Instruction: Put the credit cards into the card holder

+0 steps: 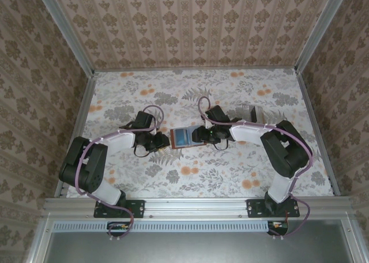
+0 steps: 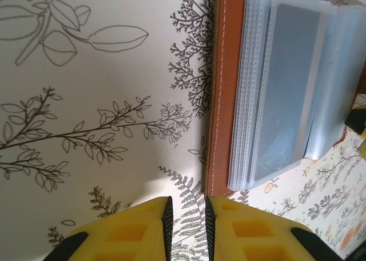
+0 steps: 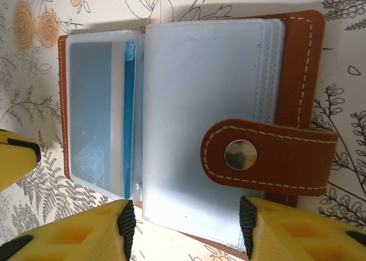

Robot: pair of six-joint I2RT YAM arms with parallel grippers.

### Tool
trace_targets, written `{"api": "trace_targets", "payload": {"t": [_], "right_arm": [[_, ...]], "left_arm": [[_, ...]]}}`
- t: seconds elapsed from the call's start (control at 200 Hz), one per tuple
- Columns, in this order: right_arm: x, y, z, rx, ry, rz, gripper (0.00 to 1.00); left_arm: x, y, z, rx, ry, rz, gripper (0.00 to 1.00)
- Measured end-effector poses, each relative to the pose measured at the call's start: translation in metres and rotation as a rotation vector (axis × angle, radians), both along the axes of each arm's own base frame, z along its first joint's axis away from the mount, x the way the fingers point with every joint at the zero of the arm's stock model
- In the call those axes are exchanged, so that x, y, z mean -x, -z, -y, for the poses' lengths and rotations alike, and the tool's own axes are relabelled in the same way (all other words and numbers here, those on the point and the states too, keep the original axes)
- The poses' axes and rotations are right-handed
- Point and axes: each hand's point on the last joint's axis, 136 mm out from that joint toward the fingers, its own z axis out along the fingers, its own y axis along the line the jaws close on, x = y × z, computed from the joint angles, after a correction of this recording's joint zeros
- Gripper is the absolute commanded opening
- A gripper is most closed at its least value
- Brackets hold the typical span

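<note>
The card holder, brown leather with clear plastic sleeves, lies open on the cloth between both grippers. Its clasp tab is folded over the right-hand sleeves. A bluish credit card sits inside a left sleeve, also visible in the left wrist view. More pale grey credit cards lie behind the right arm. My right gripper is open, its jaws wide apart at the holder's near edge. My left gripper has a narrow gap showing only cloth, its right fingertip at the holder's corner.
Patterned walls enclose the flowered cloth on three sides, with metal rails along its edges. Both arms bend inward toward the middle. Open cloth lies in front of the holder and at the far back.
</note>
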Motion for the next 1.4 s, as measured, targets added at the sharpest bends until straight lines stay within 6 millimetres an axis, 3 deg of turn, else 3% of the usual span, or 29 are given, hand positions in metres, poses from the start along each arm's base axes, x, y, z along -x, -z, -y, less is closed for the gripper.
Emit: {"api": "trace_targets", "payload": {"t": [0.29,0.72,1.4], "right_arm": [[-0.002,0.003,-0.009,-0.038,-0.012,0.0,0.52],[-0.005,-0.001,-0.026,-0.126,-0.021,-0.011,0.32],[-0.015,-0.007,-0.045,-0.203,-0.029,-0.019,0.36]], "left_arm": [[0.0,0.002,0.0,0.001,0.001,0.001,0.24],[0.0,0.004,0.0,0.003,0.0,0.006,0.24],[-0.004,0.002,0.003,0.012,0.0,0.015,0.25]]}}
